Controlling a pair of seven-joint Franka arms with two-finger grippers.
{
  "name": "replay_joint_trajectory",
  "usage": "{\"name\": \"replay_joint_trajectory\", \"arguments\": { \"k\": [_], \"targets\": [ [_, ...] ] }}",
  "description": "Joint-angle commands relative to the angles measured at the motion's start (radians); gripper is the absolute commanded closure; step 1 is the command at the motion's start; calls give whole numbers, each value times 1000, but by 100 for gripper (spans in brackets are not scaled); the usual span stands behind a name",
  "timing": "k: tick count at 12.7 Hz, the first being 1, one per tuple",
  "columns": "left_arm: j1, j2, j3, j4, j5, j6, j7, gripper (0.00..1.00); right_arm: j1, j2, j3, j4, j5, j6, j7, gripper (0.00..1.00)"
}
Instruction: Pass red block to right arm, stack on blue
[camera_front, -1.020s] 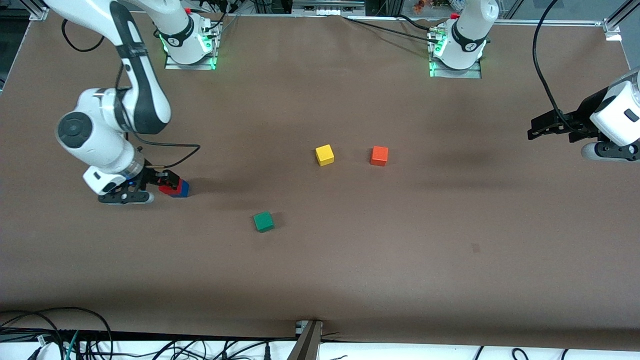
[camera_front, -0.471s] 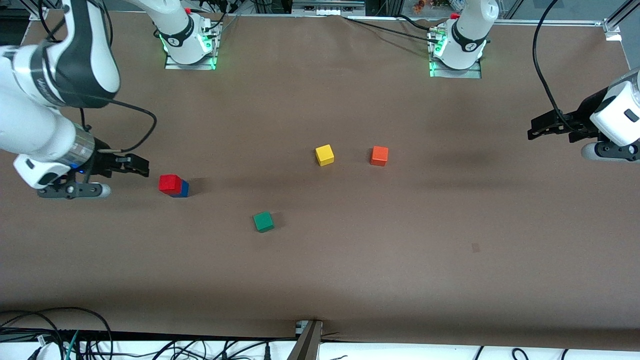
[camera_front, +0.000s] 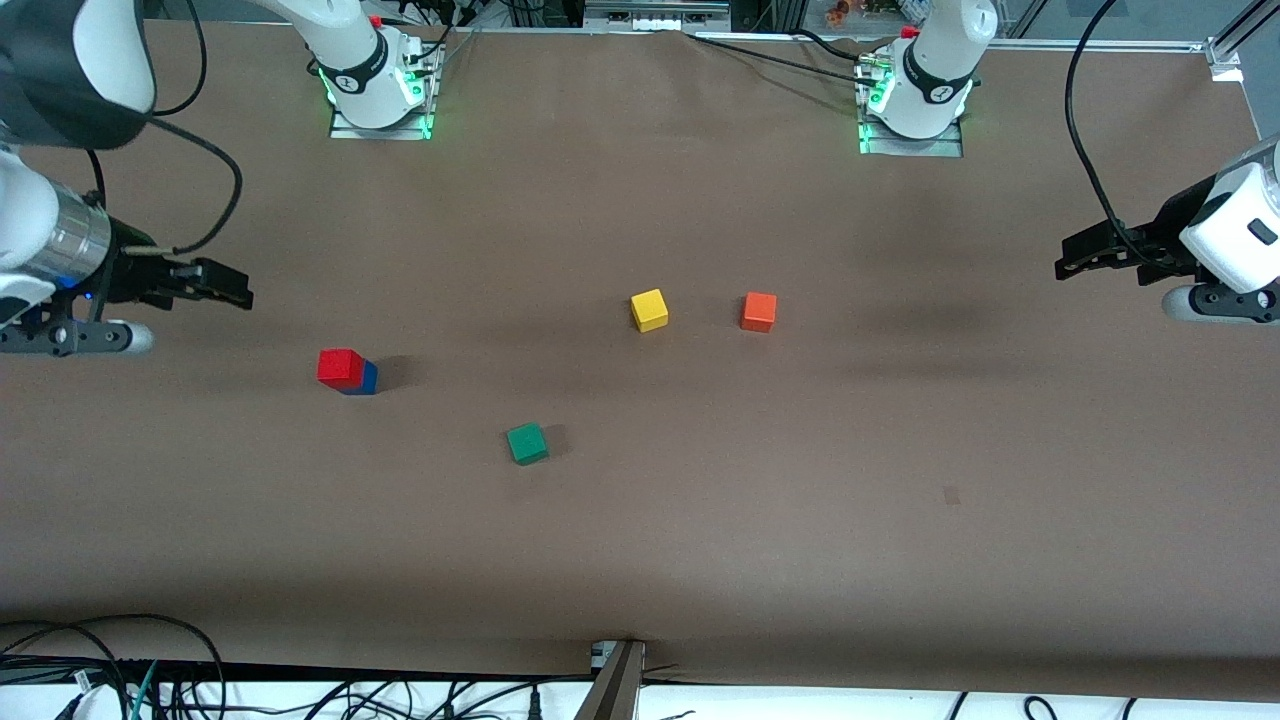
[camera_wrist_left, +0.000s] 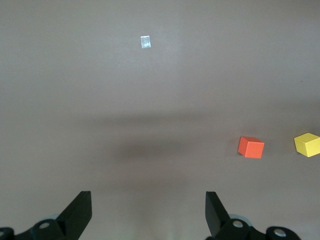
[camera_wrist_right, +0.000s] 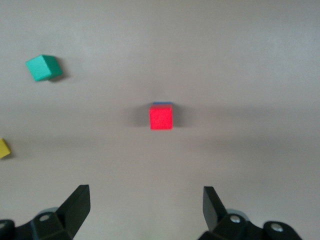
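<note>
1. The small matte red cube (camera_front: 339, 367) sits stacked on the small blue cube (camera_front: 367, 378), well clear of both grippers' jaws.
2. The right gripper (camera_front: 222, 288) hangs above the table near the stack toward the right arm's end, jaws spread wide and empty.
3. The left gripper (camera_front: 1075, 258) waits at the left arm's end, jaws apart, empty.
4. A green cube (camera_front: 526, 443), yellow cube (camera_front: 649, 310) and orange cube (camera_front: 758, 312) lie between the two grippers.

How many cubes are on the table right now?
5. Red block stacked on blue cube toward the right arm's end; green cube nearest the front camera; yellow cube beside orange cube mid-table. None looks hidden.
</note>
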Motion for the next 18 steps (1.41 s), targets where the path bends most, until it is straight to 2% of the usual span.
{"name": "replay_joint_trajectory", "arguments": {
  "k": [1, 3, 6, 9, 11, 18],
  "targets": [
    [1, -9, -3, -7, 13, 7, -14, 0, 1, -124, 0, -123, -6, 13, 18, 0],
    [-7, 16, -3, 25, 23, 1, -14, 0, -43, -129, 24, -133, -12, 16, 18, 0],
    [-7, 18, -3, 30, 25, 1, -15, 0, -224, -130, 220, -134, -17, 16, 18, 0],
    [-7, 18, -3, 31, 25, 1, -15, 0, -394, -176, 368, -177, -29, 19, 18, 0],
    [-11, 18, -4, 31, 28, 1, -15, 0, -400, -216, 371, -223, -54, 36, 18, 0],
    [-11, 18, -4, 31, 45, 1, -14, 0, -394, -172, 374, -160, -78, 33, 15, 0]
  ]
}}
